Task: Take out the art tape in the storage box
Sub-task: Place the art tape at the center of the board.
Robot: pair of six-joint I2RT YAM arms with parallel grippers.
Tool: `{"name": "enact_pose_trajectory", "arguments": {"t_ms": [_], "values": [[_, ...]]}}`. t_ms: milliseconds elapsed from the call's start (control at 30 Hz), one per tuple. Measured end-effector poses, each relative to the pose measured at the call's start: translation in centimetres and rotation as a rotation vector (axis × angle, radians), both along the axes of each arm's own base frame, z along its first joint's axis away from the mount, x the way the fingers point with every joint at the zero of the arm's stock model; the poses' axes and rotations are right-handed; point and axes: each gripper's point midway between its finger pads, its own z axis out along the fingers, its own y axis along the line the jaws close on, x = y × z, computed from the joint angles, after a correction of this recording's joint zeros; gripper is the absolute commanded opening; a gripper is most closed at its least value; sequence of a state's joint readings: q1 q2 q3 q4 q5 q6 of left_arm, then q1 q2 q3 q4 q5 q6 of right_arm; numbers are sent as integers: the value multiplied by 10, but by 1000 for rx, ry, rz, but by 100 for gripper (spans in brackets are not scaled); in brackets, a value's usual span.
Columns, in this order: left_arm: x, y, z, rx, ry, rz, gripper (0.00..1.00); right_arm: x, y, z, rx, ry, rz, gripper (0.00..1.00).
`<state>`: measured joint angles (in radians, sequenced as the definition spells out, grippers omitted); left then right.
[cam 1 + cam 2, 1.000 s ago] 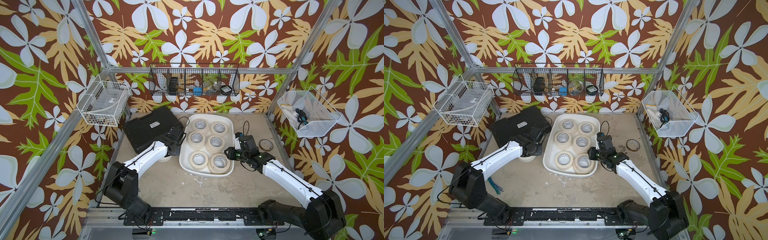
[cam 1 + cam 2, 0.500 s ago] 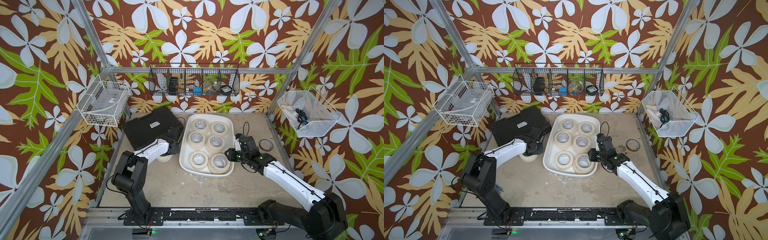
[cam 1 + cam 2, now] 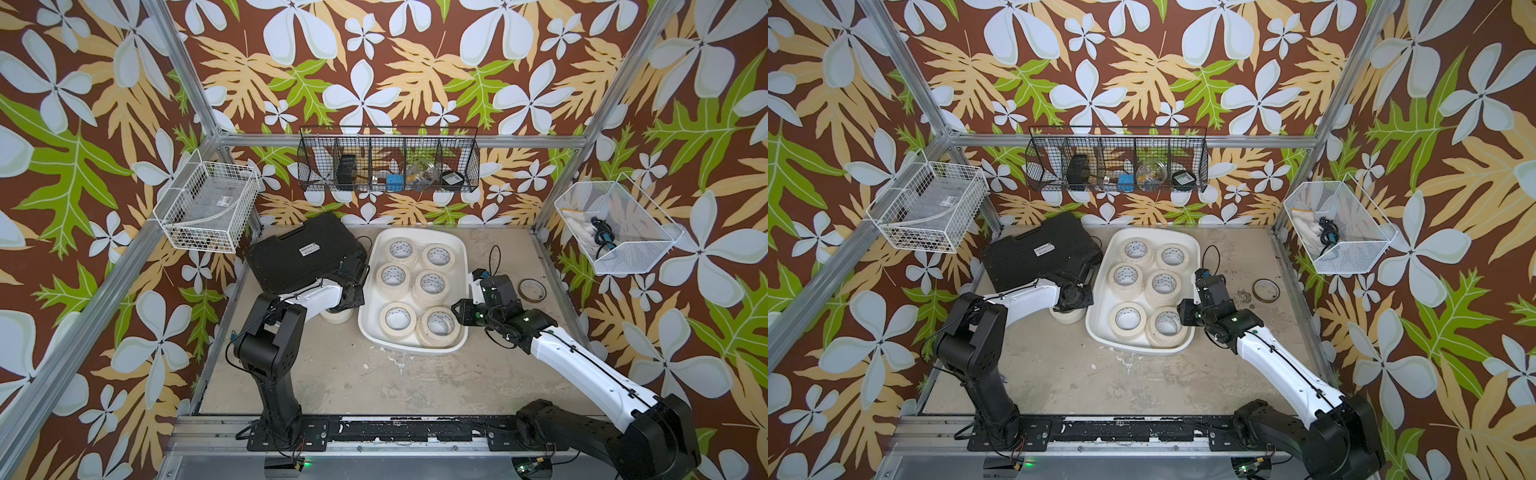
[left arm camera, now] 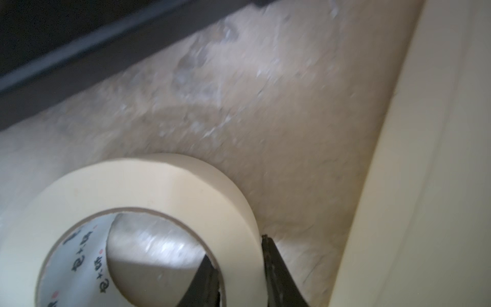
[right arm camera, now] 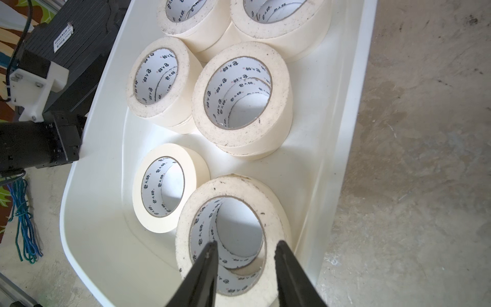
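I see the storage box on the table, toward the far side, with the black case just beside it on the left arm's side. Inside the box the art tape stands in six piles, three rows of two. In the right wrist view several of these piles are two rolls high. One roll is outside of the box, in the gap between the case and the box wall. It sits under the left gripper, so in both top views only a part of this roll shows below the wrist. The left gripper is clenched on it. One finger is inside the white core and the other presses the outer side, so the wall of tape is pinched between them. Whether the roll touches the table I cannot tell, because the left wrist view is blurred. The right gripper is over the box at the corner nearest to its own arm, above the top roll of the nearest pile. Its jaws are released and stand apart. One finger is over the hole of the core and the other is over the outer rim of the ring. Neither finger presses the tape, so this gripper carries nothing.
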<state>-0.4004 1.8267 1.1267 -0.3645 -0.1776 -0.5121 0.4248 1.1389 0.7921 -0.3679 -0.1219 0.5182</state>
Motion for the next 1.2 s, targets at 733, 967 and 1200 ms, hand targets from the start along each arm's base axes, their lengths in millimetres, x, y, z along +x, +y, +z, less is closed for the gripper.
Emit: {"name": "enact_pose_trajectory", "arguments": {"t_ms": [733, 967, 1200], "values": [[-16, 19, 26, 57, -5, 41, 54, -3, -1, 9, -1, -13, 4, 41], [-17, 26, 75, 72, -72, 40, 55, 4, 2, 19, -5, -35, 16, 41], [-29, 19, 128, -3, -154, -29, 55, 14, 6, 30, -16, -48, 23, 41]]}}
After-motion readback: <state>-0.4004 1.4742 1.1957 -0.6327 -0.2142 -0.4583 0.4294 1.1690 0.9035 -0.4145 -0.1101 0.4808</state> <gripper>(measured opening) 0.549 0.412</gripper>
